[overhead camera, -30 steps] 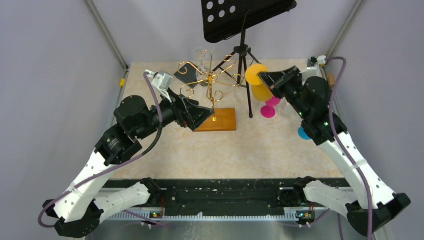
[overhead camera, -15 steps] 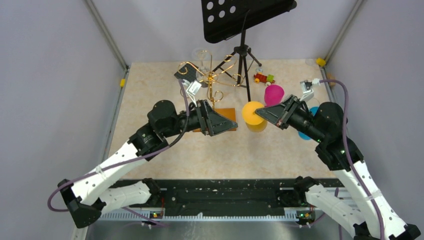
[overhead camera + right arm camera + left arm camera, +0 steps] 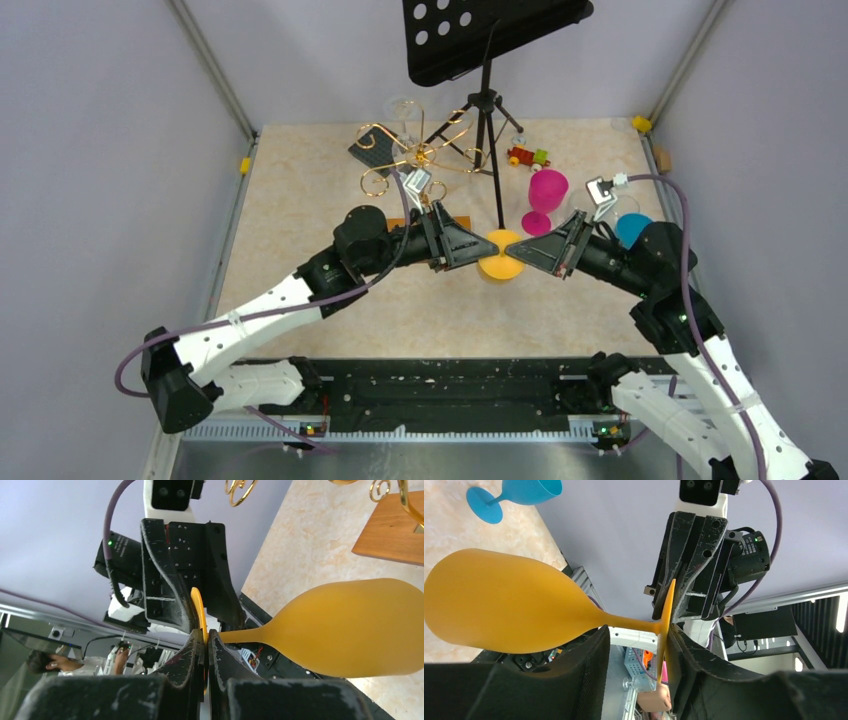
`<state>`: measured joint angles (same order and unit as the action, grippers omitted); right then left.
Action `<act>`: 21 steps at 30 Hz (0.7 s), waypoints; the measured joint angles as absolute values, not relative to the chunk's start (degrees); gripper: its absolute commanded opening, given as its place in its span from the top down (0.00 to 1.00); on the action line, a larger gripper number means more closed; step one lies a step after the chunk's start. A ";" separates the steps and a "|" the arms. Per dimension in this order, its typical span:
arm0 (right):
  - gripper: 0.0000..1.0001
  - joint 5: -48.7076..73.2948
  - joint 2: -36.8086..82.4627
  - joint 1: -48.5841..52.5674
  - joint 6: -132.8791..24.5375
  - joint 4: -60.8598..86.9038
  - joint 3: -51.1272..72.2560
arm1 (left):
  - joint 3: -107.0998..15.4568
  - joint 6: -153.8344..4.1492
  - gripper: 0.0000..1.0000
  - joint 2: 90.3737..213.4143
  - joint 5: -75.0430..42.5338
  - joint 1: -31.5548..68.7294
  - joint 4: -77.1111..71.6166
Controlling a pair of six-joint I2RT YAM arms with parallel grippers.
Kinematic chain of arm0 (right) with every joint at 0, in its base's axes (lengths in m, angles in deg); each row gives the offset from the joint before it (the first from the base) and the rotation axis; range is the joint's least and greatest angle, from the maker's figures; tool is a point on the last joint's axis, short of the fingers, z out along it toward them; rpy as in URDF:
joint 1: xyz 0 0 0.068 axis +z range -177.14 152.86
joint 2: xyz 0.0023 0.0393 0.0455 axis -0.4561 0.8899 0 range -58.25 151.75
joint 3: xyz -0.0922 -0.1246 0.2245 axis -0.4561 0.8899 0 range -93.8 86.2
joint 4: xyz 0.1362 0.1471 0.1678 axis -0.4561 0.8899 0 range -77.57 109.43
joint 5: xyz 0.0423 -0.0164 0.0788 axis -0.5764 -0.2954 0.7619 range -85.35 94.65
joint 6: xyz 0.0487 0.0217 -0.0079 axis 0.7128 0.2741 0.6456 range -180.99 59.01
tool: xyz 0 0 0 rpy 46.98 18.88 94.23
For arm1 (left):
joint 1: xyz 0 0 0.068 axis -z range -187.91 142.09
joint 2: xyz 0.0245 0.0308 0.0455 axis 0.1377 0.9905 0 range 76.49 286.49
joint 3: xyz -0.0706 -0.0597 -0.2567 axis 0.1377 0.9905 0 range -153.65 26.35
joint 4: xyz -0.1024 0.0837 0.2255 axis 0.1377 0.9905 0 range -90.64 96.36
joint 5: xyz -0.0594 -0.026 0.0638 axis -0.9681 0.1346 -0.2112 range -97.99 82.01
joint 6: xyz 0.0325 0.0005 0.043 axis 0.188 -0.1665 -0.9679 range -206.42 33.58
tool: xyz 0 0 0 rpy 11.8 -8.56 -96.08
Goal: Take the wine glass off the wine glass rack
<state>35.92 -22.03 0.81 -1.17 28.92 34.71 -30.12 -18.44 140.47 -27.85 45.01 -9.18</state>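
The orange wine glass [image 3: 497,266] hangs in the air mid-table, off the gold wire rack [image 3: 425,160]. My right gripper [image 3: 514,251] is shut on the edge of its flat foot [image 3: 198,611]; the bowl [image 3: 350,625] sticks out to the right in the right wrist view [image 3: 205,636]. My left gripper [image 3: 483,250] faces it, open, with one jaw on each side of the stem and foot [image 3: 666,625]. In the left wrist view [image 3: 639,641] the right jaw lies close against the foot and the bowl [image 3: 499,600] is at left. The rack's wooden base [image 3: 395,535] is mostly hidden behind my left arm.
A black tripod music stand [image 3: 487,100] stands behind the rack. A pink glass [image 3: 545,195] and a blue glass [image 3: 630,228] stand at the right. A clear glass [image 3: 403,110], a black square piece [image 3: 372,152] and a toy train [image 3: 527,156] lie at the back.
My right arm carried the orange glass from the back right to the middle. My left gripper moved right from the rack base until its jaws straddle the glass's foot.
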 measured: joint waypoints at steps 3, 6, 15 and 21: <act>1.00 36.86 -22.48 0.81 -1.17 28.11 35.48 | -29.44 -16.73 0.64 140.76 -28.00 45.30 -10.88; 1.00 37.60 -22.86 0.81 -1.15 27.67 36.86 | -28.66 -15.92 0.68 140.69 -28.05 45.41 -13.13; 1.00 38.37 -23.47 0.81 -0.93 26.69 39.68 | -27.63 -16.12 0.88 141.02 -29.71 45.32 -14.07; 0.97 37.82 -23.53 0.81 -1.76 27.13 39.65 | -27.63 -17.89 1.00 141.39 -31.06 45.06 -14.16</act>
<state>37.82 -23.53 0.81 -1.76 27.13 39.65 -27.63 -17.89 141.39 -31.06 45.06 -14.16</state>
